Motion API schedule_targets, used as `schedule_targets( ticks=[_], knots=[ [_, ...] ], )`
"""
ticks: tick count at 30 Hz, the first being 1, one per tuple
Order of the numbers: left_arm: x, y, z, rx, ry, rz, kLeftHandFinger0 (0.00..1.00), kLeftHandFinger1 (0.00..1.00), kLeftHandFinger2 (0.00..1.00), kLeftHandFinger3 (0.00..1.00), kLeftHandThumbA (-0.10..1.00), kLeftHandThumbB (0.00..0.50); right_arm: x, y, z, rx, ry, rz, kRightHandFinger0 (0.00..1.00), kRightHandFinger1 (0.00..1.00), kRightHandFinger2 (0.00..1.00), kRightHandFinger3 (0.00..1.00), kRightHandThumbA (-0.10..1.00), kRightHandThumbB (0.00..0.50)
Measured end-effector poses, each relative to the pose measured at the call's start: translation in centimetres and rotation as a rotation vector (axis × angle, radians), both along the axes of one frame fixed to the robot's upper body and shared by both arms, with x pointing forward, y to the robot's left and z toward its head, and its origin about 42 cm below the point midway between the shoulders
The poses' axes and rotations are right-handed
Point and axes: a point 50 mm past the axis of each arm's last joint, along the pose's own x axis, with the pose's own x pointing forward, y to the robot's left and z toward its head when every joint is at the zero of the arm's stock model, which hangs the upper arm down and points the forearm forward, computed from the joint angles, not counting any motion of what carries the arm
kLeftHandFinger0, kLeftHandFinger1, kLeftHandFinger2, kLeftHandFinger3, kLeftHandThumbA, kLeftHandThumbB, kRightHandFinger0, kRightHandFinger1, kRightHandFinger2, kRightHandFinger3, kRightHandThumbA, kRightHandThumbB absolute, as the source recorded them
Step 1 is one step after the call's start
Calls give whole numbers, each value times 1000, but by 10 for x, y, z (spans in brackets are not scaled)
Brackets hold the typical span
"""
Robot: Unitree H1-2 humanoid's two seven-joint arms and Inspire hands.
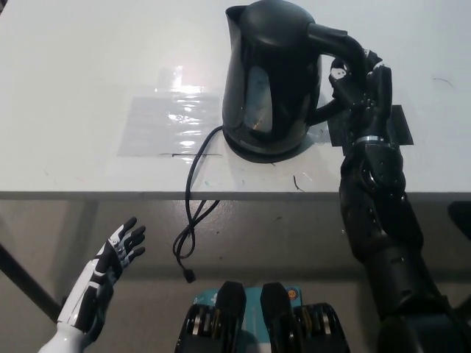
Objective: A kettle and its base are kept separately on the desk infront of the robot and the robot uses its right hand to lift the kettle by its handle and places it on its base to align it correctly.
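While right hand (358, 82) grips, one kettle (268, 77)

One kettle (268, 73), one base (266, 151), one cord (193, 209), two hands.

Kettle (268, 73) glossy black with a grey window on its side, handle (335, 44) black too, base (265, 151) under it black. Power cord (193, 198) black. Desk (88, 81) white, with a clear shiny tape patch (165, 125) glinting pale grey and a dark grey-black patch (394, 125) by the wrist. Right hand (360, 84) black with small white bits near the knuckles. Left hand (110, 268) white with black fingers. Floor (294, 235) dull grey-beige.
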Motion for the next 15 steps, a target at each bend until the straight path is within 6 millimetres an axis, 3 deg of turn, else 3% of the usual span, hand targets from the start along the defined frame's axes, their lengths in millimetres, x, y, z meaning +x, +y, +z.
schedule_targets(
  ticks=[2,6,10,15],
  knots=[
    [1,0,1,0,-3,-1,1000,1000,1000,1000,1000,23,0,0,0,0,-3,-1,0,226,601,464,-100,121],
    [3,-1,2,0,-9,-2,1000,1000,1000,1000,1000,40,1,1,0,0,-5,-2,0,218,592,503,-100,116],
    [4,-1,4,0,-13,-2,1000,1000,1000,1000,1000,42,1,0,-1,-1,-3,-1,0,208,564,469,-100,99],
    [5,-1,4,0,-15,-2,1000,1000,1000,1000,1000,37,1,5,4,-95,-26,22,0,154,514,431,-100,126]
  ],
)
